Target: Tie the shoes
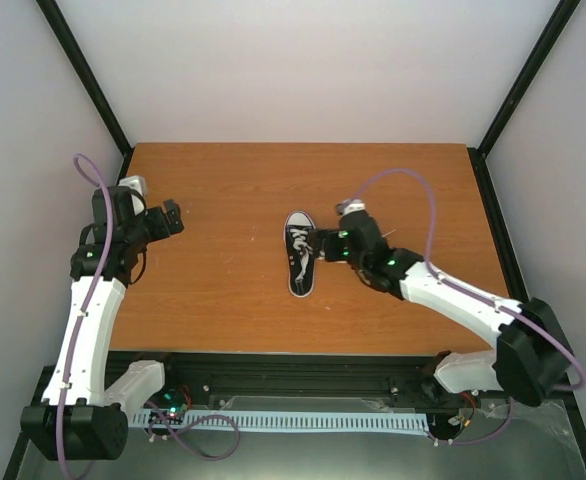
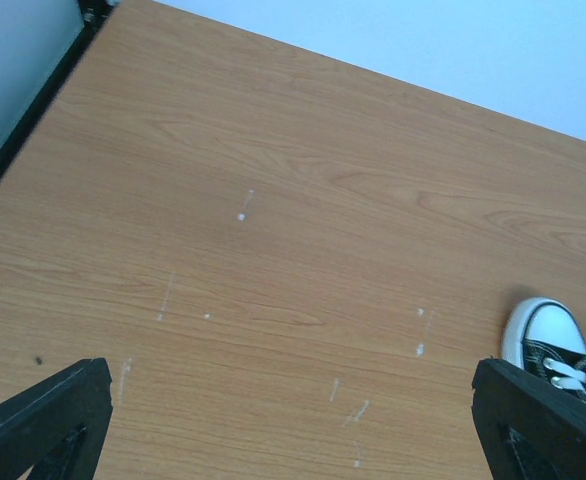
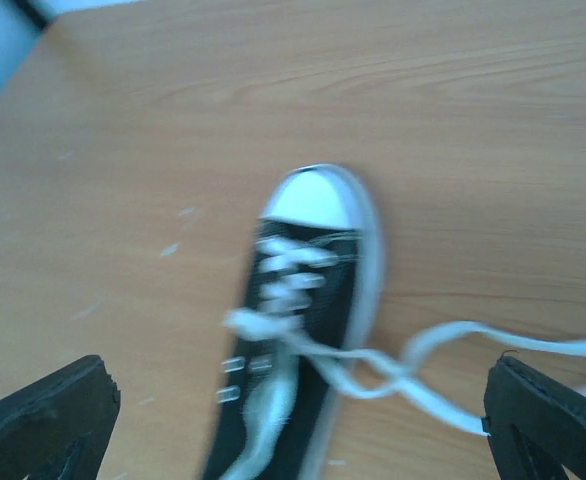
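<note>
The shoe (image 1: 299,255) is a small black sneaker with a white toe cap, lying on the wooden table (image 1: 223,200) with its toe pointing away. Its white laces (image 3: 413,365) are loose; one trails right across the table towards my right finger (image 3: 548,415), and I cannot tell if it touches. My right gripper (image 1: 323,244) is open beside the shoe's right side. In the right wrist view, which is blurred, the shoe (image 3: 303,330) lies between the wide-open jaws of the gripper (image 3: 298,370). My left gripper (image 1: 171,217) is open and empty, far left of the shoe. The left wrist view shows the gripper (image 2: 288,380) over bare table, with the shoe's toe (image 2: 548,340) at the right.
A black frame edges the table, with posts (image 1: 88,80) at the back corners and white walls behind. The table's left edge (image 2: 23,130) shows in the left wrist view. Small white scuffs (image 2: 241,214) mark the wood.
</note>
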### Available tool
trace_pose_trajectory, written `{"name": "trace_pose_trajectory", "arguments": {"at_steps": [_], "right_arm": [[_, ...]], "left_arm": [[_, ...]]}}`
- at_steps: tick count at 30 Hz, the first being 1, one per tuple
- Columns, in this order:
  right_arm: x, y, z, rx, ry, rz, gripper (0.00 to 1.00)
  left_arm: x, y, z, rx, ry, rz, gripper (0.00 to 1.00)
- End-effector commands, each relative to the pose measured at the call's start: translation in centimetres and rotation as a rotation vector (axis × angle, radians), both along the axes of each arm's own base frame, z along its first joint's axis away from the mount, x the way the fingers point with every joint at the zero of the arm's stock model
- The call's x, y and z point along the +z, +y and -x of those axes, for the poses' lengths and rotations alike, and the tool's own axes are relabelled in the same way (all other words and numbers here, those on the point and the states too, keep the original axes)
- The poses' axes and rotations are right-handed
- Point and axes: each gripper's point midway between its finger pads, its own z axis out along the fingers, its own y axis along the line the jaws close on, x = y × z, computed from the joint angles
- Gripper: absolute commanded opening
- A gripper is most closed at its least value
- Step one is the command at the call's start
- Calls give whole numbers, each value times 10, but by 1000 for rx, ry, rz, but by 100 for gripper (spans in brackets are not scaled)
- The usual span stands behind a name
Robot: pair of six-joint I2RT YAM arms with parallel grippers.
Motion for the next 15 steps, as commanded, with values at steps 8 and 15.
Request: {"name": "trace_pose_trajectory", "arguments": {"at_steps": [8,15], "right_arm": [[-76,-177,-27,-478,260,58,98],[-103,-193,-60,-495,336,-7,85]], "left_arm": [[-1,-112,-2,-409,-18,280,100],[-6,-108,-3,-421,44,159,100]]}}
